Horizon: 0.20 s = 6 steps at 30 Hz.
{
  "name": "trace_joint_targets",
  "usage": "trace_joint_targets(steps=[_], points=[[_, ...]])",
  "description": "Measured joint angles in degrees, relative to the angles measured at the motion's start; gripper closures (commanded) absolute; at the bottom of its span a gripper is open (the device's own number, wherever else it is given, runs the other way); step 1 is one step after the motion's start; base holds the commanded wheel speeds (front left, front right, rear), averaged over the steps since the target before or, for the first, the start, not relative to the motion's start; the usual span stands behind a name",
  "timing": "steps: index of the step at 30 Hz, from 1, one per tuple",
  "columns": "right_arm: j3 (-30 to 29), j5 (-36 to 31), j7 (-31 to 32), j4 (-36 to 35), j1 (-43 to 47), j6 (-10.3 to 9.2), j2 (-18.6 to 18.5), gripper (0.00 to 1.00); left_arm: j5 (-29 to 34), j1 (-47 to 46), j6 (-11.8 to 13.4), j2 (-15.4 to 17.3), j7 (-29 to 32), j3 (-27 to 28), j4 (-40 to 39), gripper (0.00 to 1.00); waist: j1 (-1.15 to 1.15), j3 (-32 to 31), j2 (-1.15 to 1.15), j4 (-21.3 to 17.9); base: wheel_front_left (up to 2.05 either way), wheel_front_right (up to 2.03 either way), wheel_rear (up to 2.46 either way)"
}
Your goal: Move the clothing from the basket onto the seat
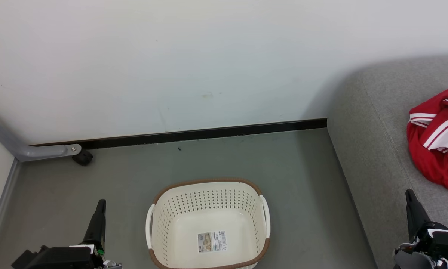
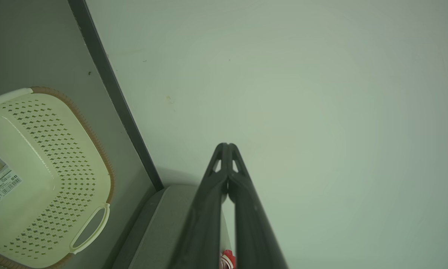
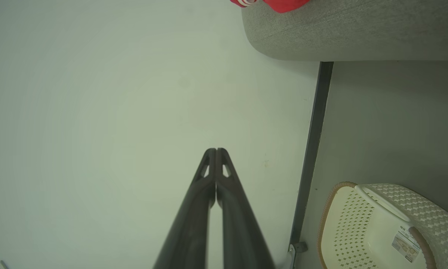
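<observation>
The red clothing (image 1: 435, 157) lies in a heap on the grey seat (image 1: 373, 149), off to the right of the basket (image 1: 209, 182). The basket sits on the grey floor (image 1: 126, 179) with a sticker (image 1: 211, 241) on its bottom, and behind it a black strip (image 1: 209, 132) runs under the white wall (image 1: 171, 56). The left gripper (image 2: 227, 145) and the right gripper (image 3: 215, 150) hang on either side of the basket, each with its fingers pressed together and nothing in them.

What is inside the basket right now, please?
Inside the basket only a label sticker shows, on its otherwise bare bottom. In the head view the near wall's inner face is hidden behind its rim.
</observation>
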Motion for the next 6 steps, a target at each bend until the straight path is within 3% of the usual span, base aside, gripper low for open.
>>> trace_joint_targets(steps=[6], points=[[0.0, 0.0, 0.0, 0.0, 0.0, 0.0, 0.0, 1.0, 0.0, 0.0, 0.0, 0.0, 0.0, 0.0, 0.0, 1.0, 0.0, 0.0, 0.0, 0.0, 0.0, 0.0, 0.0]])
